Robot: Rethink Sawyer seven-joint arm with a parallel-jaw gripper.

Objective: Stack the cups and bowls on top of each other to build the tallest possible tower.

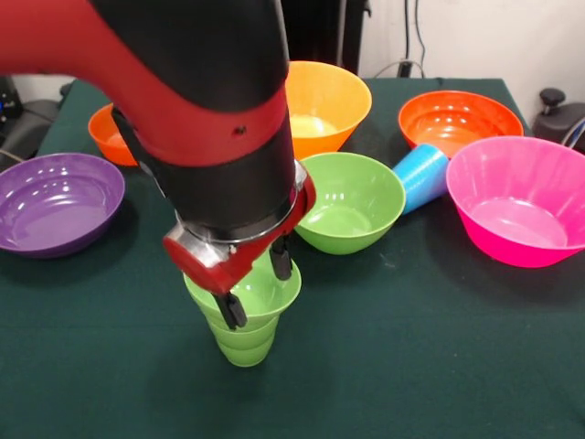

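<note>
Small orange bowl point(111, 137) largely behind the arm point(196, 101); purple bowl point(55, 201) edge-cropped.

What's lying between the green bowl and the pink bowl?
In the front view, a blue cup lies tipped on its side between the green bowl and the pink bowl.

No legible text or labels anywhere.

Between my black jaws, a lime green cup point(245, 315); beside them, a green bowl point(352, 203), a light blue cup point(421, 176).
</note>
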